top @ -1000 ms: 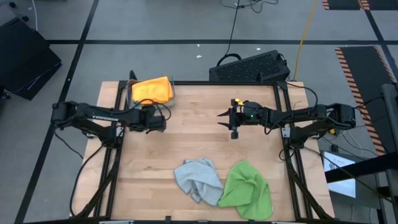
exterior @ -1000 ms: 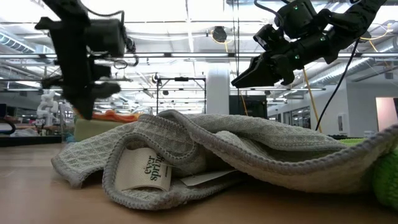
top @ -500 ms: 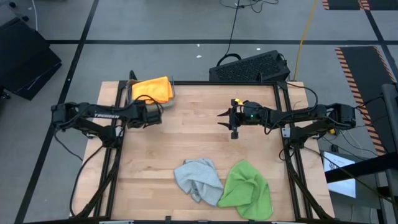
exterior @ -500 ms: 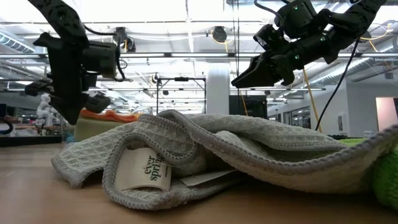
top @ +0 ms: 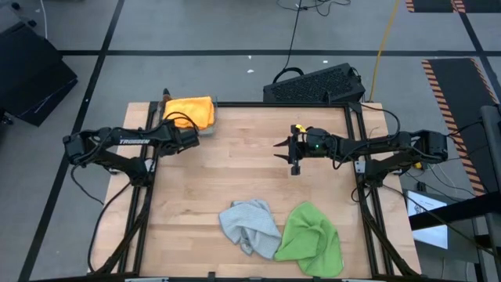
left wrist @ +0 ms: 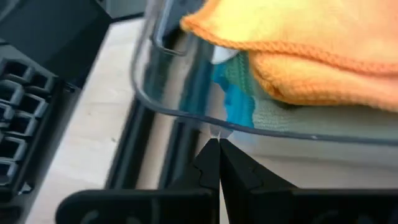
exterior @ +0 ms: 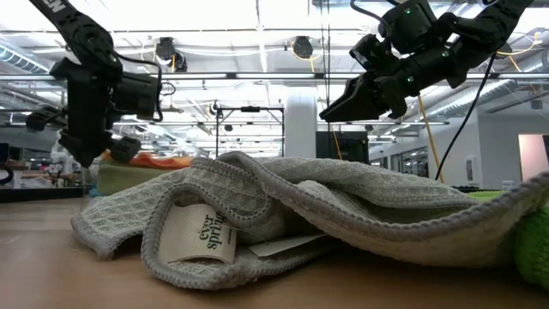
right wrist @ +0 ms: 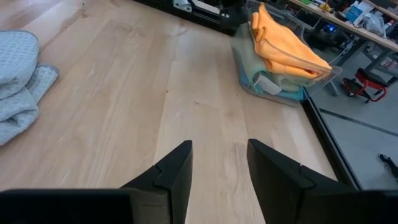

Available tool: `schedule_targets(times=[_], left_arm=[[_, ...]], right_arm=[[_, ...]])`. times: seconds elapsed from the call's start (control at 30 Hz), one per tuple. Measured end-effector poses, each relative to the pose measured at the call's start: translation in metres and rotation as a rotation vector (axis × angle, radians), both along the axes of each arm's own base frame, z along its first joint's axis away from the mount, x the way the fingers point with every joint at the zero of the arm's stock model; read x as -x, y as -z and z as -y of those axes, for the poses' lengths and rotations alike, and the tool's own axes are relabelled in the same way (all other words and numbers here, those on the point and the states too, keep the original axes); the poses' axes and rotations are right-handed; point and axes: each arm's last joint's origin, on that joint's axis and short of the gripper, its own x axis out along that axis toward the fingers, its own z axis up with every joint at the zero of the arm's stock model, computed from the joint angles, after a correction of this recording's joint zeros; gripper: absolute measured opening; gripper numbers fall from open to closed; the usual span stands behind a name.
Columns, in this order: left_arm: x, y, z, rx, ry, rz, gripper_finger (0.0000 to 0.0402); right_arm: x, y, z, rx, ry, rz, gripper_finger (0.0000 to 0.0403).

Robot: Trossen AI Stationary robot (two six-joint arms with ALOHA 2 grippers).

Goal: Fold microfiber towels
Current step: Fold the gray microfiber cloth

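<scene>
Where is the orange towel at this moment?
In the high view, the orange towel lies on top of the folded pile in a clear bin at the table's far left corner, just beyond the shut left gripper.

A white sewn-in label (exterior: 199,233) on the light grey towel (exterior: 283,206) reads "ever spring", seen in the low view. White lettering on the left arm (top: 133,141) is too small to read with certainty.

Left gripper (top: 192,135) closed; right gripper (top: 279,146) parted, both aloft.
</scene>
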Motion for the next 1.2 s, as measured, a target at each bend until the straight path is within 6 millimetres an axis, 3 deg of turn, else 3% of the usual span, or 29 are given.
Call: schedule_targets(times=[0.23, 0.47, 0.67, 0.93, 1.07, 1.2], left_arm=[[-0.004, -0.007, 0.001, 0.030, 0.025, 0.049, 0.0005], [-0.033, -0.030, 0.032, 0.054, 0.249, 0.176, 0.0005], [-0.067, -0.049, 0.085, 0.035, 0.601, 0.313, 0.0005], [-0.102, -0.068, 0.178, -0.015, 1.203, 0.643, 0.0005], [-0.111, -0.068, 0.223, -0.029, 1.443, 0.668, 0.0013], [-0.132, -0.066, 0.255, -0.022, 1.518, 0.609, 0.0065]], right_arm=[[0.001, 0.003, -0.001, -0.058, 0.018, -0.029, 0.0144], [0.003, 0.012, -0.018, -0.190, 0.014, -0.119, 0.0144], [0.001, 0.013, -0.049, -0.313, -0.042, -0.138, 0.0144], [0.005, 0.018, -0.082, -0.308, -0.008, -0.193, 0.0144], [0.007, 0.019, -0.090, -0.315, 0.003, -0.203, 0.0144], [0.008, 0.020, -0.096, -0.334, -0.004, -0.220, 0.0144]])
